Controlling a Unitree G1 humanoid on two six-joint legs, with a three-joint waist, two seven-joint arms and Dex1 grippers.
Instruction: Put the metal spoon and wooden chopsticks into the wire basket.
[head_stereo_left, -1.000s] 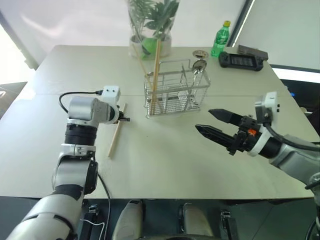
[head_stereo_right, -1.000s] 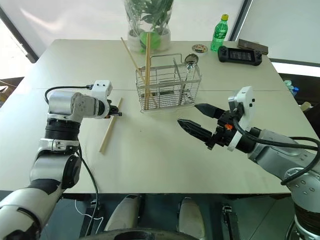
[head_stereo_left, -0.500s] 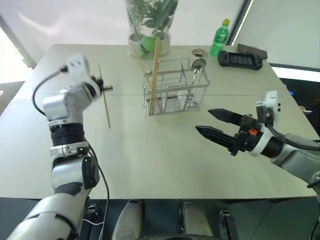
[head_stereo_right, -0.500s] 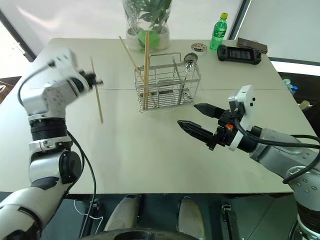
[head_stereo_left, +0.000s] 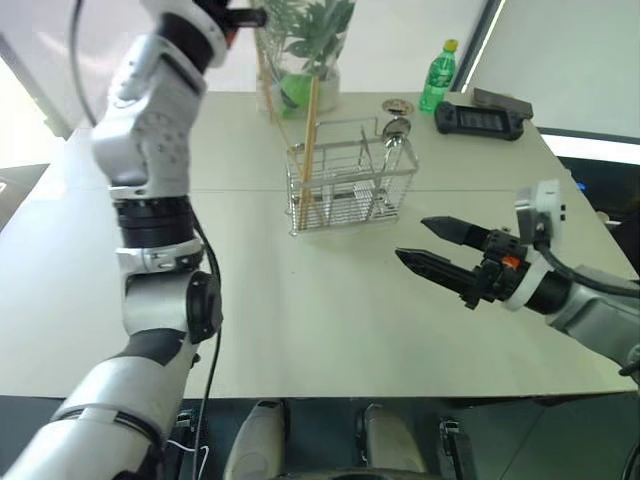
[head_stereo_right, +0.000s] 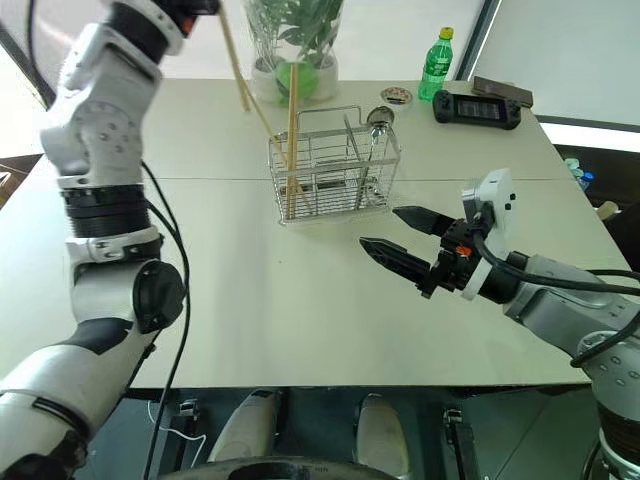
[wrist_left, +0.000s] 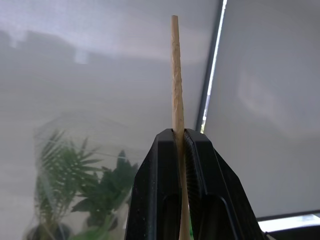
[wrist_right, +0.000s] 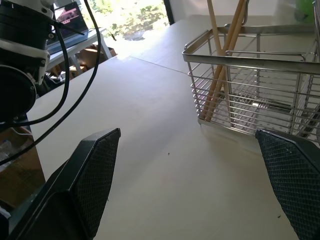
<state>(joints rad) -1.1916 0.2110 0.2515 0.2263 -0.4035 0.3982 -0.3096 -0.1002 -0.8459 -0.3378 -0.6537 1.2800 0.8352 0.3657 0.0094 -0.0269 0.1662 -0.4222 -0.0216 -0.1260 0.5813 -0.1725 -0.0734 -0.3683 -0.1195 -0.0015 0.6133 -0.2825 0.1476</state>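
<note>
The wire basket (head_stereo_left: 352, 190) stands mid-table. In its right end the metal spoon (head_stereo_left: 397, 128) stands bowl up. Wooden chopsticks (head_stereo_left: 310, 140) lean in its left end, also seen in the right wrist view (wrist_right: 220, 70). My left gripper (head_stereo_left: 245, 17) is raised high, left of and above the basket and near the plant. It is shut on another chopstick (head_stereo_right: 236, 65), which hangs slanted below it; the left wrist view shows this chopstick (wrist_left: 176, 75) pinched between the fingers (wrist_left: 155, 190). My right gripper (head_stereo_left: 412, 240) hovers open and empty over the table, right of and nearer than the basket.
A clear vase with a green plant (head_stereo_left: 300, 60) stands behind the basket. A green bottle (head_stereo_left: 440, 75), a black handheld controller (head_stereo_left: 485, 120) and a small round lid (head_stereo_left: 398, 105) sit at the back right. The pale table (head_stereo_left: 300, 320) has open surface in front of the basket.
My left arm has lifted the chopstick off the table from left of the basket and swung it up high toward the plant. The right arm has not moved.
</note>
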